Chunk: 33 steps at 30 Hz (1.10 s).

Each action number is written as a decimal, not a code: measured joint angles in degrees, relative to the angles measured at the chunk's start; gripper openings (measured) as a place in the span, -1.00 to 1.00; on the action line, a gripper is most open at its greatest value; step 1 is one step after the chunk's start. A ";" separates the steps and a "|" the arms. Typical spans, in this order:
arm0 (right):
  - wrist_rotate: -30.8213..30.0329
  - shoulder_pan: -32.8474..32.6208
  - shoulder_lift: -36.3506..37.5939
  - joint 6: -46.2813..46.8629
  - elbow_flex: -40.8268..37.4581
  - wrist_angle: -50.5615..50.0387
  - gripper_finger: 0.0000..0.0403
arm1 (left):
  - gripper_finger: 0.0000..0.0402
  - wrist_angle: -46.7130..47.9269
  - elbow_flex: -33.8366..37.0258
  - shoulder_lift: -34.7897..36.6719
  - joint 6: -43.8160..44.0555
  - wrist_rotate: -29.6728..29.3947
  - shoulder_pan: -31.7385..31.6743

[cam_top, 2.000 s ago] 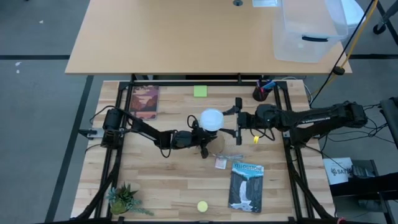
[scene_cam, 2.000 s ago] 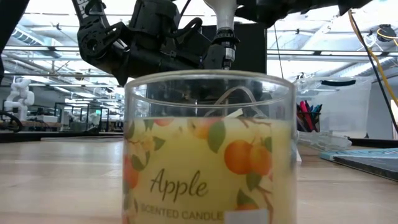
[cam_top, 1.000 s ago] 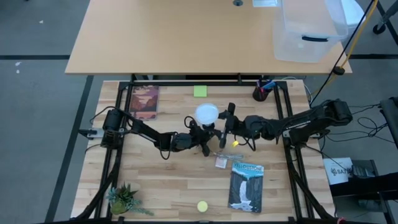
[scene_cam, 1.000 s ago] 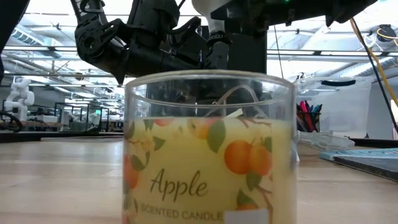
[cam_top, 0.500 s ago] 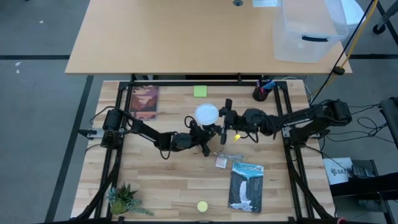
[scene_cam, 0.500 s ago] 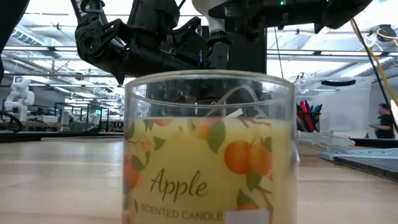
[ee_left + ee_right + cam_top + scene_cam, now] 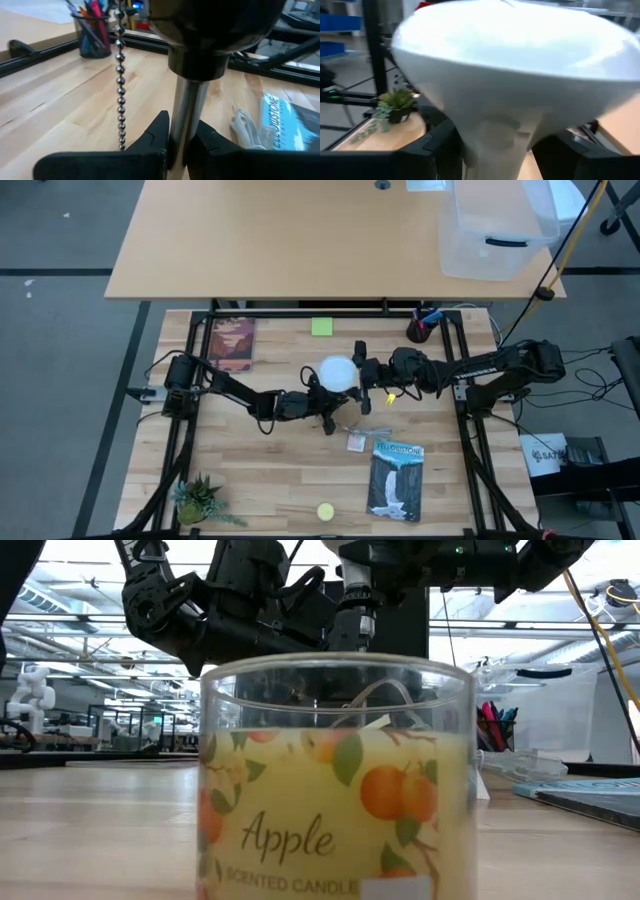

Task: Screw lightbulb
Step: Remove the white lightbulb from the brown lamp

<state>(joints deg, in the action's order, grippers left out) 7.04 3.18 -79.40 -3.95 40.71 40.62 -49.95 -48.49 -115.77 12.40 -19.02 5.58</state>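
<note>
Robotics lab: another robot, open industrial hall

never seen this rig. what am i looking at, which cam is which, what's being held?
Two robot arms work at a wooden table. One camera looks straight down, one sits at table height behind a candle jar, and one rides on each wrist. The left gripper is shut on a metal lamp stem with a bead chain beside it. The right gripper is closed around the neck of the lightbulb, above the stem. Also on the table: two books, a pen cup, a small plant.
</note>
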 joint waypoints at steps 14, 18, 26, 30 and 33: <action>17.33 0.02 0.09 -3.13 0.00 -1.17 0.03 | -0.85 -0.05 -0.11 0.00 -4.12 13.28 0.07; 21.40 -0.07 0.09 -3.05 0.00 -1.11 0.03 | -0.85 -0.13 -0.13 0.00 -5.66 17.39 0.11; 18.91 -0.39 0.80 -1.21 0.00 -0.64 0.08 | -0.85 -0.20 -0.14 0.02 -5.53 17.19 0.11; 15.30 -0.48 3.67 -1.22 0.00 -3.86 0.24 | -0.85 -0.33 -0.17 0.02 -4.87 15.58 0.11; 12.21 -0.95 6.15 -1.62 0.00 -7.32 0.37 | -0.85 -0.52 -0.17 0.02 -4.29 14.26 0.13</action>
<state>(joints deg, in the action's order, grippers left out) 19.25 2.23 -73.24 -5.57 40.71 33.30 -50.48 -48.66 -115.74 8.11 -4.76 5.72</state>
